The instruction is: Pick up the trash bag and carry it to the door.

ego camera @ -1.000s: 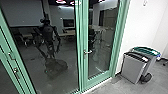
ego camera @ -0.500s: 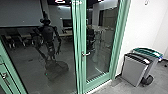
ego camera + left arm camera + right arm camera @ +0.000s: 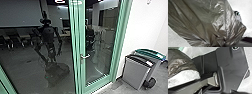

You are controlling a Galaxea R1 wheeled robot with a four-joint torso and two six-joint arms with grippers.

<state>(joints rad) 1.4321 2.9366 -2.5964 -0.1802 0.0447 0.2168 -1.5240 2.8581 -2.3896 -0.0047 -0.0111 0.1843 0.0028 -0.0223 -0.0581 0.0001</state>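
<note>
Trash bag (image 3: 204, 18) snagging is not being risked by the twelve-o'clock door handle (image 3: 85, 56); tools' opening and hold cannot be told.

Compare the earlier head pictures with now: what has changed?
The camera has moved: the green frame at far left has mostly slid out leftward, while the door handle and bins appear lower. Whether anything was gripped or released, I cannot tell. The bins still stand together by the white wall.

No text or label can be read.
</note>
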